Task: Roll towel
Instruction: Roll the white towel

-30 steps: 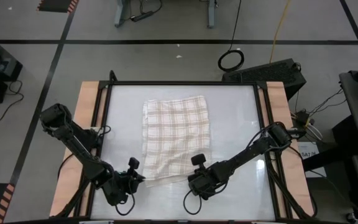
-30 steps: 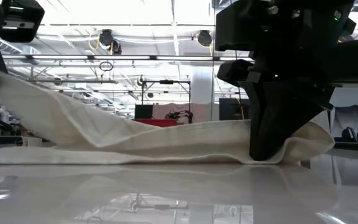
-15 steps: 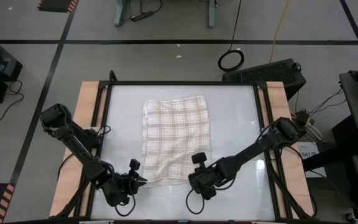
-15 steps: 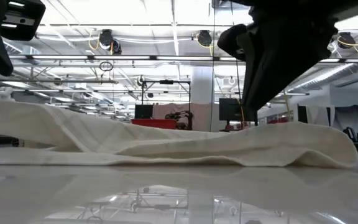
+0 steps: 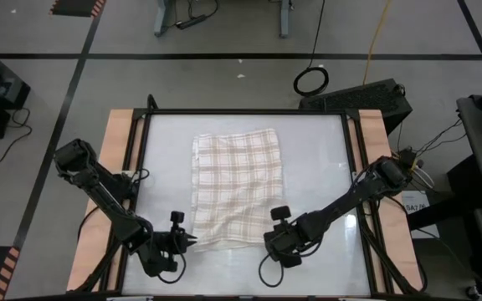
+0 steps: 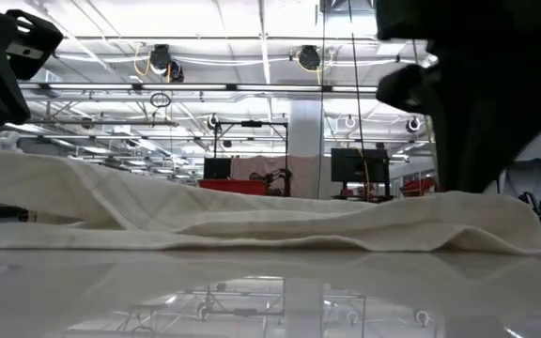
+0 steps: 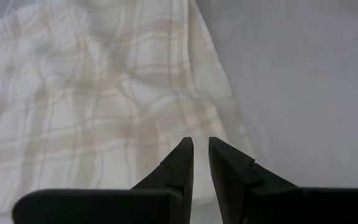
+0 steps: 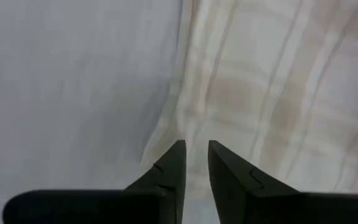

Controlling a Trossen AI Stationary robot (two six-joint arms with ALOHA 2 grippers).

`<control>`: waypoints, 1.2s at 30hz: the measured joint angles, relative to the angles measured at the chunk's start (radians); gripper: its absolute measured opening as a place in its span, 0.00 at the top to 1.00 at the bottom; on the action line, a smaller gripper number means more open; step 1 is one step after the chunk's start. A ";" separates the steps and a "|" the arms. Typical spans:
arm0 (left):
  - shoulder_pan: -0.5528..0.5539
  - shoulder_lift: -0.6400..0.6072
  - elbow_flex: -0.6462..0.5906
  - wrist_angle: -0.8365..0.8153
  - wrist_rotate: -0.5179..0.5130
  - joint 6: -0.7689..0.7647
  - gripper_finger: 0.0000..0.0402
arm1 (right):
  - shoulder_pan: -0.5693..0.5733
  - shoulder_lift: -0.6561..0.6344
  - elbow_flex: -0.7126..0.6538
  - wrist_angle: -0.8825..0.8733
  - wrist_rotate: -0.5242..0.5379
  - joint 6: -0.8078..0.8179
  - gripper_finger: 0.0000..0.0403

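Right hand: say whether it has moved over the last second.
Yes. In the high view the right hand has slid toward the table's right edge, off the towel's near corner.

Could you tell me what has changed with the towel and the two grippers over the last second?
The right gripper let go of the towel and backed off to its right corner; the lifted near edge sank but still stands in loose folds. The left gripper stayed at the left near corner, jaws slightly parted, holding nothing. The far end stayed put.
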 joint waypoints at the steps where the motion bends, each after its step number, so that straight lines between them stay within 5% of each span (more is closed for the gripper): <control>1: 0.000 0.005 0.000 0.015 0.001 0.000 0.85 | 0.000 0.000 -0.012 0.006 0.000 0.009 0.87; 17: 0.008 0.180 0.000 0.190 0.068 -0.076 0.85 | 0.000 0.000 -0.050 0.037 0.005 0.012 0.99; 21: 0.009 0.167 0.000 0.158 0.193 -0.077 0.85 | 0.001 -0.006 -0.050 0.028 0.001 0.008 0.99; 25: -0.001 0.065 0.033 0.077 0.211 -0.054 0.85 | 0.008 -0.057 -0.050 0.020 -0.013 0.008 0.99; 28: -0.003 -0.049 0.055 0.044 0.124 0.023 0.85 | 0.016 -0.125 -0.050 0.028 0.010 0.003 0.99; 31: 0.010 -0.158 0.057 0.042 -0.109 0.145 0.85 | 0.029 -0.188 -0.050 0.049 0.113 -0.038 0.99; 36: 0.237 -0.301 0.056 -0.062 -0.251 0.267 0.85 | 0.006 -0.258 -0.165 0.231 0.282 -0.165 0.97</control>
